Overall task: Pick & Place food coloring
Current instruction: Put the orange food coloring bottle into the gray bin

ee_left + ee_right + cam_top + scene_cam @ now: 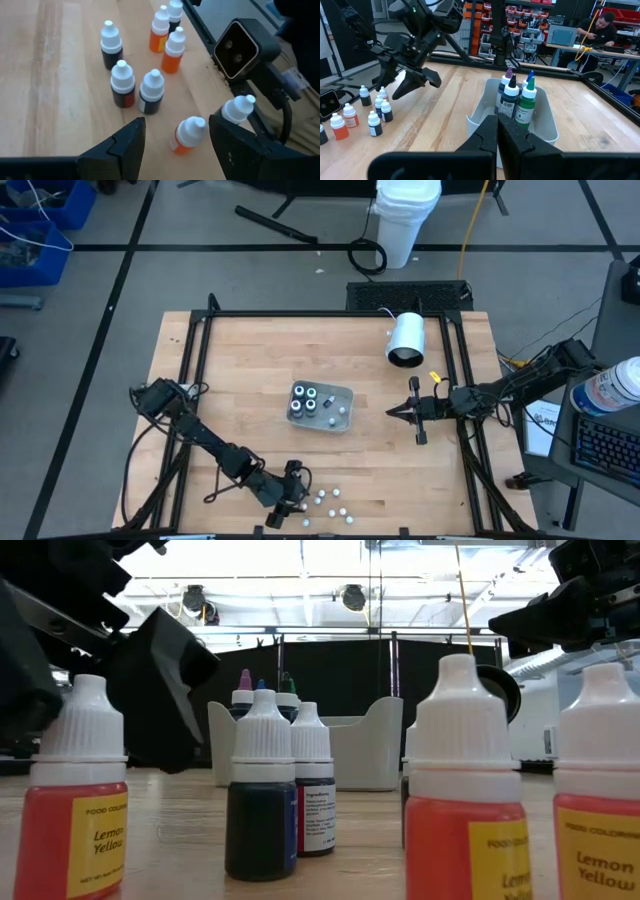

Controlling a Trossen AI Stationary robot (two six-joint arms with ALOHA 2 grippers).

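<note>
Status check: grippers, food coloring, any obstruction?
Left gripper open, over an orange bottle in the loose cluster. Right gripper shut, idle beside tray holding seven bottles. Neighbouring bottles crowd the pick.

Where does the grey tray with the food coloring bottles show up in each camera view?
High view: grey tray at table centre.
Low view: pale tray in the middle, behind the bottles.
Left wrist view: not in it.
Right wrist view: centre, just beyond the shut right hand.
Shared landmark: the bottles standing inside the tray.

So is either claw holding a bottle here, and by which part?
No. The left claw is open around an orange bottle without gripping it; the right claw is shut on nothing beside the tray.
</note>
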